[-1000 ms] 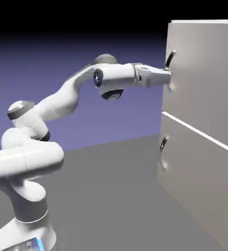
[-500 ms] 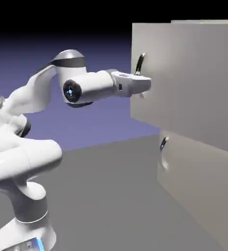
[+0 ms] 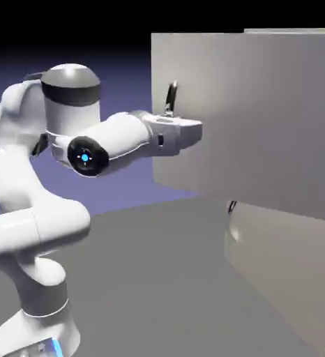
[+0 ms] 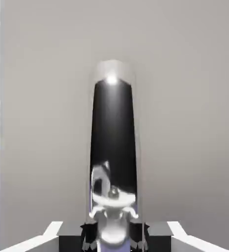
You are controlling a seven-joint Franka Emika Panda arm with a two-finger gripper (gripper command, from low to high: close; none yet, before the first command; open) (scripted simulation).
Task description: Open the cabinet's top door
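While the gripper [image 3: 190, 132] grips it, curved glossy dark handle [image 4: 113, 133], flat grey top door [image 3: 242, 118]

The top door [image 3: 249, 118] stands ajar, light grey, upright, dark-handled.

Gripper fingertips [image 3: 190, 134] blurry in my exterior view; lower handle [image 3: 231, 207] partly hidden by top door [image 3: 249, 118]; cabinet [image 3: 291, 261] cut off right.

The top door [image 3: 263, 118] is plain light grey; the handle [image 3: 171, 97] on it is glossy black with silvery highlights.
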